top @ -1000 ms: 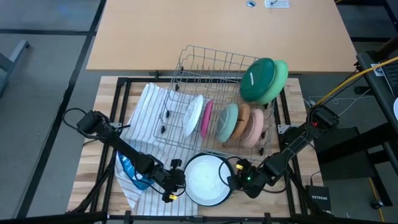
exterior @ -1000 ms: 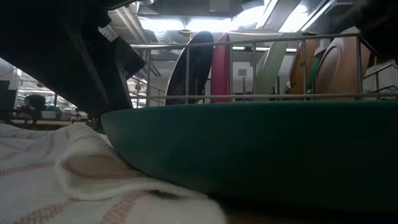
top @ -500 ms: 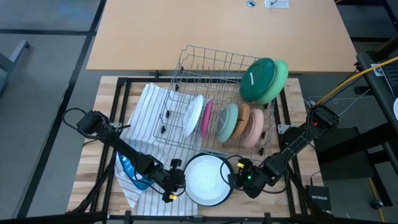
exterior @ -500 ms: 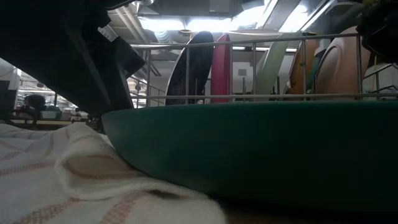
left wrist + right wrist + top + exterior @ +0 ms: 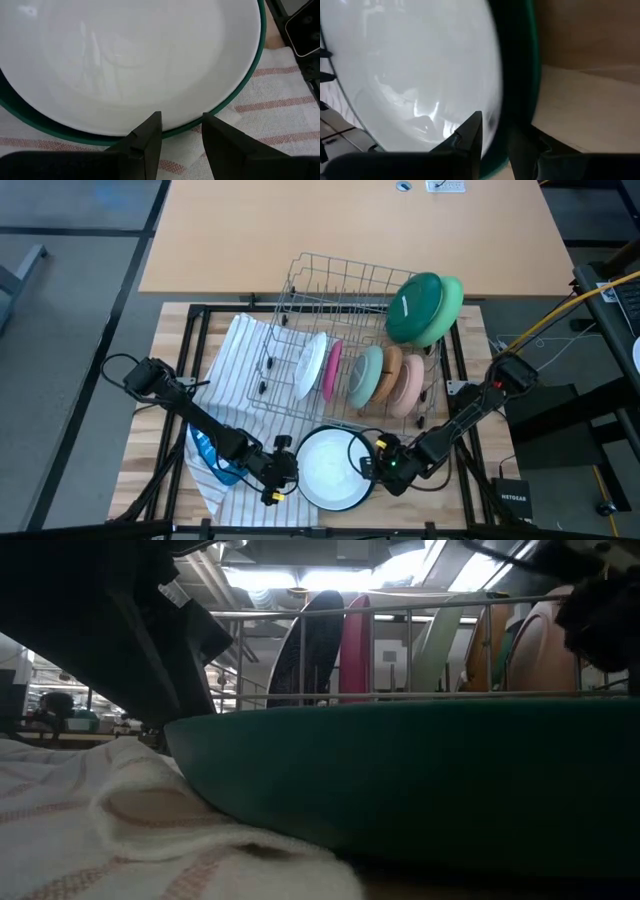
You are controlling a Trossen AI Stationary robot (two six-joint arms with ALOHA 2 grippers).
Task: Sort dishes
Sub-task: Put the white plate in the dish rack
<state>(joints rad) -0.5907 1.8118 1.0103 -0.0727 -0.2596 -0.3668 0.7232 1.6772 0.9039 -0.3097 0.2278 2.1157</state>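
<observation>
A bowl (image 5: 333,468), white inside and dark green outside, sits at the table's near edge, its underside on the striped towel (image 5: 150,830). My left gripper (image 5: 284,471) is part open around the bowl's left rim and my right gripper (image 5: 374,465) around its right rim. In the grey wire rack (image 5: 340,295) behind, plates stand on edge: white (image 5: 312,365), magenta (image 5: 331,370), sage (image 5: 366,376), tan (image 5: 388,373) and peach (image 5: 408,383). A dark green dish (image 5: 413,308) and a light green one (image 5: 454,298) lean at the rack's far right corner. My left gripper (image 5: 182,120) has the bowl's rim (image 5: 186,129) between its fingers, one over the white inside and one outside over the towel. It slants down from the table's left. My right gripper (image 5: 496,125) has the opposite rim (image 5: 517,85) between its fingers, one inside and one outside, slanting down from the right.
A blue soap bottle (image 5: 205,455) lies on the towel under my left arm. The rack stands close behind the bowl. Bare wood (image 5: 590,110) shows to the bowl's right, and a tan tabletop (image 5: 350,230) lies beyond the rack.
My right gripper has sunk a little and edged toward the table's left, over the bowl's rim, rolling slightly; it now shows at the low view's upper right. The bowl and my left gripper have stayed in place.
</observation>
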